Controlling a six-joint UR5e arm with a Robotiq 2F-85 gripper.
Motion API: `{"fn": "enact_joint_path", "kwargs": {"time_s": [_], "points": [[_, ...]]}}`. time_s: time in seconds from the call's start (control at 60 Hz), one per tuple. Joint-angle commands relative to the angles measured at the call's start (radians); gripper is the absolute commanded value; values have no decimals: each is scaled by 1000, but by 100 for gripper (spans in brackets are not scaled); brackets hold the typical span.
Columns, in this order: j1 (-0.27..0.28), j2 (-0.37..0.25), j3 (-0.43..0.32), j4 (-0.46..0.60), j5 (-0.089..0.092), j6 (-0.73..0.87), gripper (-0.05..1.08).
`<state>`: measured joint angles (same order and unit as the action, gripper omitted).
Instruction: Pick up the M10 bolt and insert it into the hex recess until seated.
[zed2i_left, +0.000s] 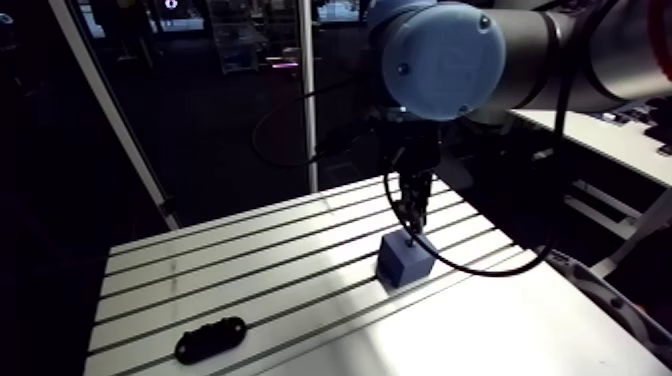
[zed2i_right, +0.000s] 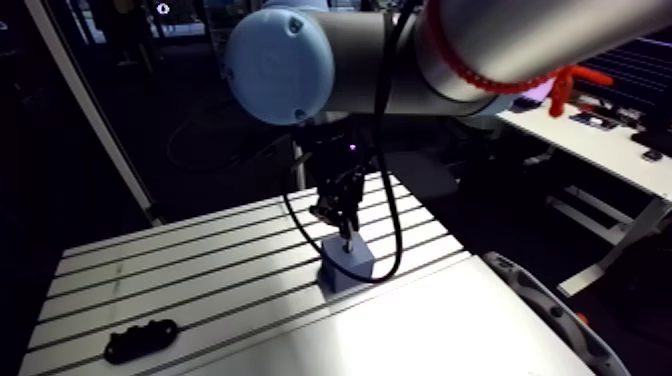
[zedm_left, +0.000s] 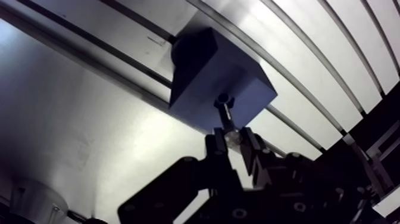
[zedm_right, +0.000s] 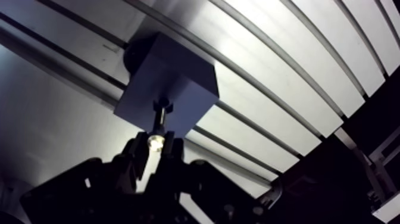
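Note:
A blue-grey block sits on the slotted table, also visible as the block in the wrist view. My gripper is shut on the bolt, holding it by the shank with the head end pointing down at the block's top face. The bolt head hangs just above or at the block's top, near its middle. In the arm view the gripper stands directly over the block. I cannot make out the hex recess itself.
A black elongated part lies near the table's front left corner. Dark slots run across the table. The table's right edge drops off beside the gripper.

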<state>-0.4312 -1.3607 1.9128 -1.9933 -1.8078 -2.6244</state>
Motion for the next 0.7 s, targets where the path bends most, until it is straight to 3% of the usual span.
{"fn": "enact_joint_path", "kwargs": {"time_s": [0.017, 0.7], "points": [[0, -1, 4, 0, 0, 0, 108], [2, 4, 2, -6, 0, -1, 108]]}}
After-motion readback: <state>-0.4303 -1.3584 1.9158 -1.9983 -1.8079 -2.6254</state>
